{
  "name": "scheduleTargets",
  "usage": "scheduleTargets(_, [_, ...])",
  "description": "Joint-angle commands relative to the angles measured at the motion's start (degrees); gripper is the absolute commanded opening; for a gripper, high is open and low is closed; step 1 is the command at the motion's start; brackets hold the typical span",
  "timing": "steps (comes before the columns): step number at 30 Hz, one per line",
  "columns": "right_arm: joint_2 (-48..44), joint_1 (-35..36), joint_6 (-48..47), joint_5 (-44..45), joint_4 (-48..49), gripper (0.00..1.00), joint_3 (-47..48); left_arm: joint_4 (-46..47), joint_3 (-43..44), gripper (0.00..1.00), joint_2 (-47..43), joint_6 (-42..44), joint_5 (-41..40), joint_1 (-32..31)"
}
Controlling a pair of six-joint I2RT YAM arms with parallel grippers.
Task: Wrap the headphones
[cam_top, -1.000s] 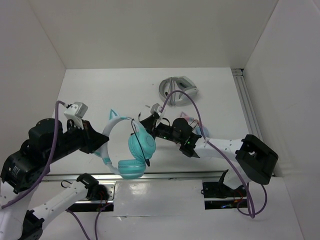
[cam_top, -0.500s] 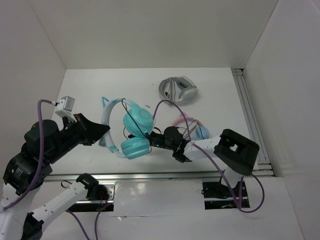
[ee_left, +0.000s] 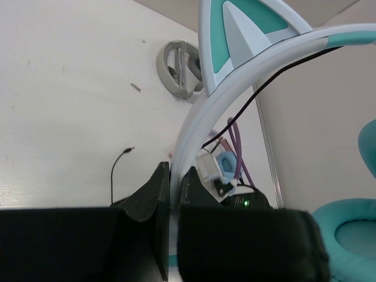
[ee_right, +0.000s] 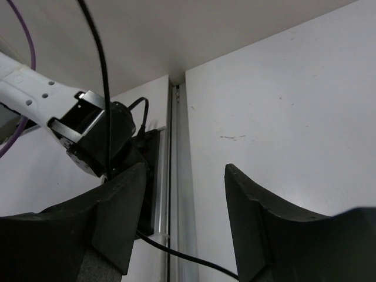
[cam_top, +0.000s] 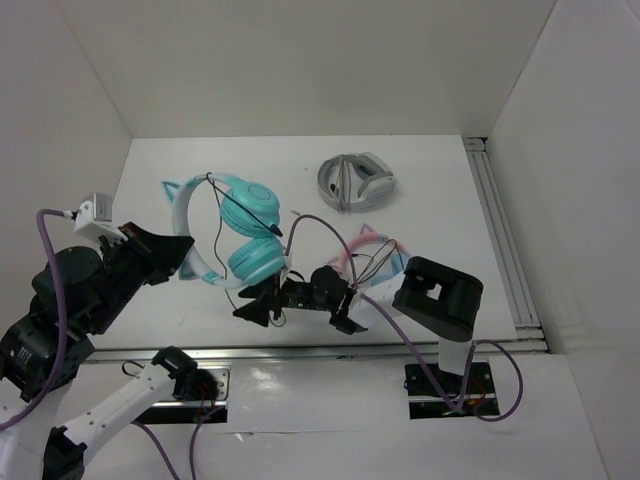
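Fingers [ee_left: 148,197] of the left gripper [ee_left: 174,182] are pressed tight on the pale blue-white headband [ee_left: 235,82] of the headphones [cam_top: 250,205]. The headphones are a blue-green colour, with two round soft cups and pointy cat ears [ee_left: 247,23]. A thin black cable [ee_left: 276,76] runs along the headband and hangs in loose loops over the cups. The left arm holds them up, tipped on their side, to the left of the grey headphones [cam_top: 355,180] and a bit closer to the arm bases.

The right gripper [ee_right: 185,194] has its two dark fingers spread apart, and nothing sits in the gap between them. It lies low and points left, just under the blue-green cups, well apart from the grey headphones on their near left side. The black cable passes close by one of its fingers.

Pink headphones [cam_top: 372,243] lie on the white table [cam_top: 440,200], near the grey headphones on the side closer to the arm bases
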Motion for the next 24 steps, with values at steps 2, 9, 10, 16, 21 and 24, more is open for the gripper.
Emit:
scheduleTargets(2, [1.4,2.5,0.6,-1.0,7.1,0.62,3.2,5.0,4.0,0.0,3.1,-2.5,-5.6,-0.2])
scheduleTargets(9, [2.5,3.0,0.6,-1.7,7.6,0.47,3.2,4.5,7.1,0.0,7.0,-0.3,-12.7,-0.2])
scheduleTargets(10, [2.5,3.0,1.2,-1.7,7.6,0.45,2.4,4.5,8.1,0.0,8.3,-0.3,-13.5,-0.2])
scheduleTargets(16, [2.0,4.1,2.3,-1.5,10.5,0.45,1.1,5.0,5.9,0.0,10.0,-0.3,-14.1,-0.2])
scheduleTargets(21, [-1.2,5.3,0.2,10.5,8.0,0.55,-1.5,5.8,4.2,0.0,8.0,-0.3,-12.9,-0.2])
scheduleTargets(24, [-2.9,5.3,-0.5,8.2,5.5,0.56,-1.2,5.8,3.6,0.0,7.4,-0.3,-12.9,-0.2])
